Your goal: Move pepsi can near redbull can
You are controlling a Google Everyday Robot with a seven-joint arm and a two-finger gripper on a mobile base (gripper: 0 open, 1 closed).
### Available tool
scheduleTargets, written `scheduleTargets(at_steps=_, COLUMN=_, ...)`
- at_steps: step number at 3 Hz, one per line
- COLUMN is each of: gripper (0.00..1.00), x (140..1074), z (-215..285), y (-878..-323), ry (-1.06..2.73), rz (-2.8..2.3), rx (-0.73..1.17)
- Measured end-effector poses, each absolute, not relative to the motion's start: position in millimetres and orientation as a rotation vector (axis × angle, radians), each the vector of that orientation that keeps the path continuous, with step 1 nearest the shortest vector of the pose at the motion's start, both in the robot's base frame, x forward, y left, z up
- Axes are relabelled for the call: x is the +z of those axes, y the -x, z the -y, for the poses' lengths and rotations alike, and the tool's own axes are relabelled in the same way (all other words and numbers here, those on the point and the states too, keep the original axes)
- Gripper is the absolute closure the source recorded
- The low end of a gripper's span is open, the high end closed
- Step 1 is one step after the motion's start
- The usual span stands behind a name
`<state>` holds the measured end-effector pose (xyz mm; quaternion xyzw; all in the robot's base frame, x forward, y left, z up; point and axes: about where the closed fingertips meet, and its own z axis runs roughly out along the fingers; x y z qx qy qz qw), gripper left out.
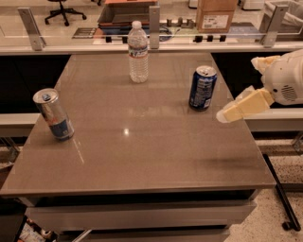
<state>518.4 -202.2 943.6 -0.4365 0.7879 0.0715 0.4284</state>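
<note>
The pepsi can (203, 88), dark blue with white markings and a silver top, stands upright at the right rear of the brown table (142, 142). The redbull can (53, 115), slim, silver above and blue below, stands at the table's left edge, tilted slightly. My gripper (236, 90) reaches in from the right edge of the view, just right of the pepsi can and apart from it. Its cream fingers (244, 106) are spread open and hold nothing.
A clear plastic water bottle (138, 46) stands at the back middle of the table. Behind the table runs a counter with glass panels, a cardboard box (215, 14) and trays. Floor and a cart leg show at the lower right.
</note>
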Motion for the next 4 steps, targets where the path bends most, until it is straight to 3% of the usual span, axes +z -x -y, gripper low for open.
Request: scheduleTargets(at_steps=4, gripper=0.0, x=917.9, z=161.6, y=-593.0, ry=0.888, rz=-1.75, rx=0.451)
